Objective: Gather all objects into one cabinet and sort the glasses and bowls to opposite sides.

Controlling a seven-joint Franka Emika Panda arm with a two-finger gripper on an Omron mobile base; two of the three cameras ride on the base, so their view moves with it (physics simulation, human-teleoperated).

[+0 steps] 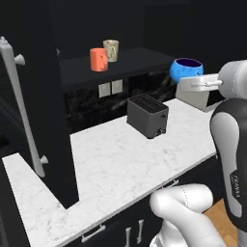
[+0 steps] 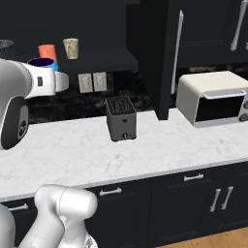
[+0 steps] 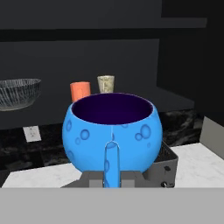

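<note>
Mid-task, by the look of it. Gripper (image 3: 112, 183) clamped shut on the handle of the blue mug (image 3: 112, 131), carried in the air above the marble counter (image 1: 120, 164), short of the cabinet (image 1: 125, 60). In the left base view, mug at about 2 o'clock, level with the shelf edge and just off its right end; toaster (image 1: 148, 116) below, toward 7 o'clock from the mug.

Already on the dark shelf: orange cup (image 1: 99, 60) and beige patterned cup (image 1: 111, 50), close together, beige at roughly 1 o'clock from orange. In the hand view, grey striped bowl (image 3: 18, 93) far out at 9 o'clock, well apart from the two cups; whether on that same shelf, cannot tell.

Left to do, judging from this: blue mug set down inside, best on the side away from the cups and next to the striped bowl. Frosted tumbler not accounted for here, so likely still to fetch. Tall door with its pale bar handle (image 1: 19, 111) standing open at 9 o'clock.
</note>
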